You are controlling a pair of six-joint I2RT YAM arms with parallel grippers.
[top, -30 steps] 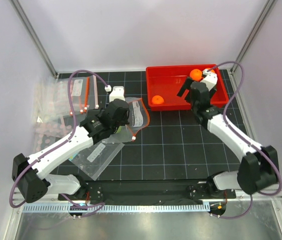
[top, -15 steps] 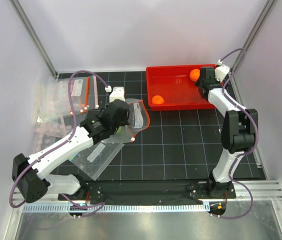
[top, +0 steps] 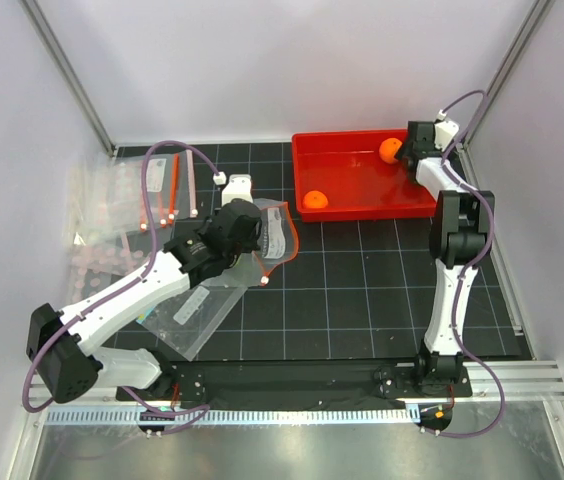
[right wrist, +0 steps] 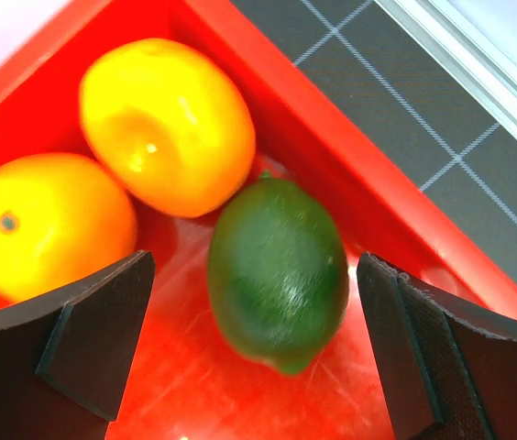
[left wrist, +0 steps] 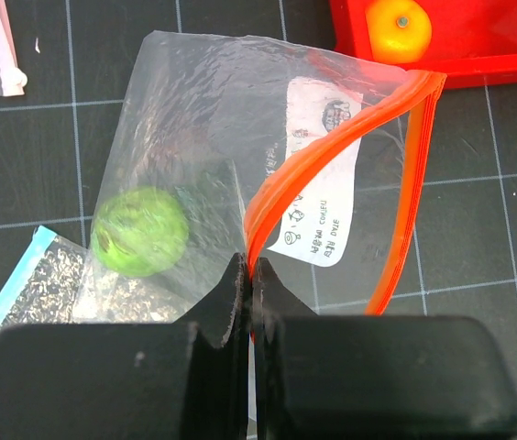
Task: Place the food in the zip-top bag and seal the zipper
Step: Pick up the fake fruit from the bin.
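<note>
The clear zip-top bag (top: 278, 228) lies left of the red tray (top: 362, 182). My left gripper (top: 245, 236) is shut on its red-orange zipper (left wrist: 332, 137) and holds the mouth open. The bumpy light green fruit (left wrist: 139, 231) is inside the bag (left wrist: 203, 110). My right gripper (top: 415, 150) is open at the tray's far right corner. Its fingers (right wrist: 93, 330) straddle the smooth dark green fruit (right wrist: 277, 270) without touching it. Two orange fruits (right wrist: 167, 124) (right wrist: 48, 225) lie just beyond. A third orange fruit (top: 314, 200) sits near the tray's front left.
A clear pouch with a teal-blue edge (top: 197, 310) lies under my left arm. Several more clear pouches (top: 122, 195) are stacked at the far left. The enclosure's right rail (top: 482, 170) runs close beside the tray.
My right arm has swung back to the tray's far right corner, and its open gripper has come down around the dark green fruit. My left gripper still holds the zipper.
</note>
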